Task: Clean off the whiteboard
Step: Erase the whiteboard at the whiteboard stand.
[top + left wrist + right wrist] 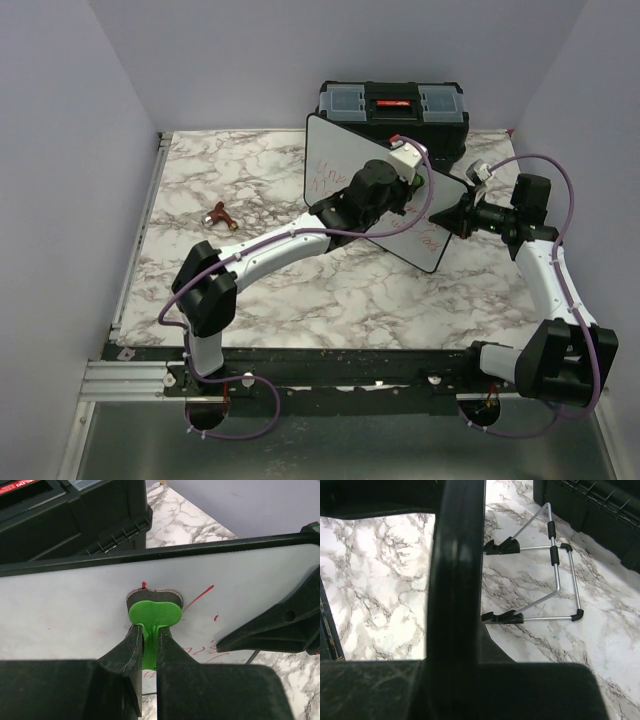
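Marble-patterned table (250, 290) carries an empty wire stand (557, 575); the whiteboard is held up tilted right of centre, just in front of the black toolbox (392, 108) at the back edge, with red marker lines on its face. Grips: right gripper (462, 212) clamped on the board's black frame at its right edge; left gripper (150, 630) closed tight on a green eraser (152, 612), pad pressed flat against the board face beside a red stroke. Small brown object (217, 213) lies on the table well left of the board, apart from both arms.
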`<action>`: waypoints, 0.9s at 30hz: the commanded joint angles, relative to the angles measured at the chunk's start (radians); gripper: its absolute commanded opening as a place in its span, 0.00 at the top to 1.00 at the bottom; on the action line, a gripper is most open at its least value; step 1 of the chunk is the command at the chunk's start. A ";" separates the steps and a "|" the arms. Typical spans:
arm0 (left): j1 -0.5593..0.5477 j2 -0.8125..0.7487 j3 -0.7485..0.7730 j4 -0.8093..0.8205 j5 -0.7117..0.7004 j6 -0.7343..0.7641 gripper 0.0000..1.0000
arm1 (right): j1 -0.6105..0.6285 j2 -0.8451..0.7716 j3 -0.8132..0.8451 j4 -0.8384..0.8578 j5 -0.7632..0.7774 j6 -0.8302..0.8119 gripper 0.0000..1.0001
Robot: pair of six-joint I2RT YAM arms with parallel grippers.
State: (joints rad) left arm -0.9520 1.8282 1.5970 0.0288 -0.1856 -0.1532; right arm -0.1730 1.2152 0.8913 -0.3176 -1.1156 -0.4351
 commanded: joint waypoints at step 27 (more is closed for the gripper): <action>-0.001 -0.050 -0.131 0.208 0.143 -0.097 1.00 | 0.060 -0.015 -0.007 -0.147 -0.179 -0.036 0.99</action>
State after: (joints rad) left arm -0.9360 1.7611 1.5265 0.2932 -0.1143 -0.2398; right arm -0.1497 1.2156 0.8906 -0.4129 -1.1751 -0.4164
